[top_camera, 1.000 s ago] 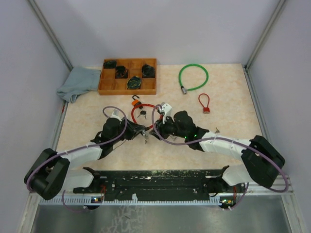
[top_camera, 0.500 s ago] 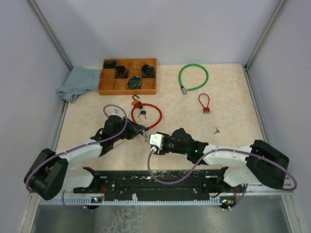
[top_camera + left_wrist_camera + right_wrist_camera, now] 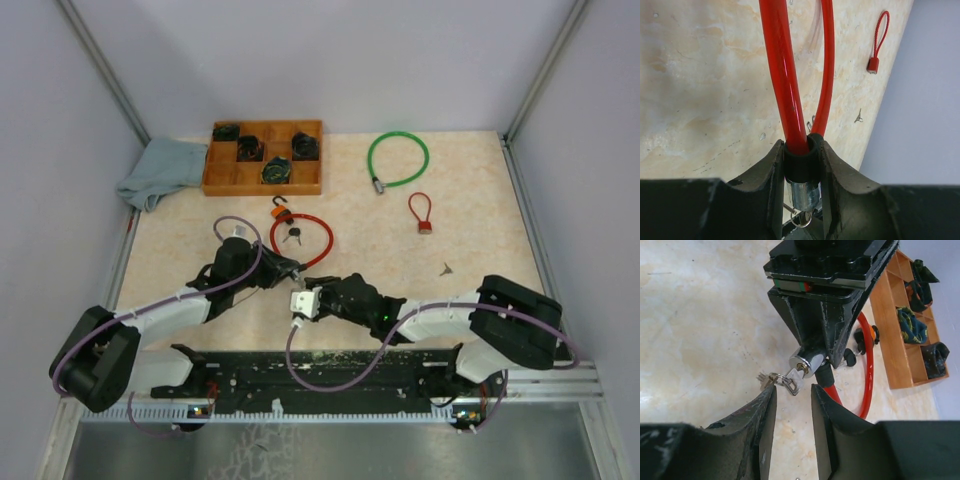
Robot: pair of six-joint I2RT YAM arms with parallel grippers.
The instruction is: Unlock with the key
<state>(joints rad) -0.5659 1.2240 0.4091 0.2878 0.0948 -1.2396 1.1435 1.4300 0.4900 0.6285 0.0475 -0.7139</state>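
Note:
A red cable lock (image 3: 326, 240) lies looped on the table. My left gripper (image 3: 801, 150) is shut on its black collar (image 3: 801, 162), just above the chrome cylinder (image 3: 805, 364), which is lifted off the table. A silver key (image 3: 801, 376) sticks in the cylinder's face. A ring with a second key (image 3: 763, 381) hangs from it. My right gripper (image 3: 792, 390) is open just in front of the key. Its fingertips stand to either side of the key's head with a gap on both sides. In the top view the right gripper (image 3: 298, 300) sits just near of the left gripper (image 3: 285, 270).
A wooden tray (image 3: 222, 180) of dark items and a grey cloth (image 3: 160, 170) sit at the back left. A green cable lock (image 3: 397, 158), a small red lock (image 3: 420, 212) and a loose key (image 3: 446, 268) lie to the right. Black-headed keys (image 3: 292, 235) rest inside the red loop.
My right arm has swung from beside the lock round to its near side and turned its wrist toward the key. The left arm and the lock have stayed put.

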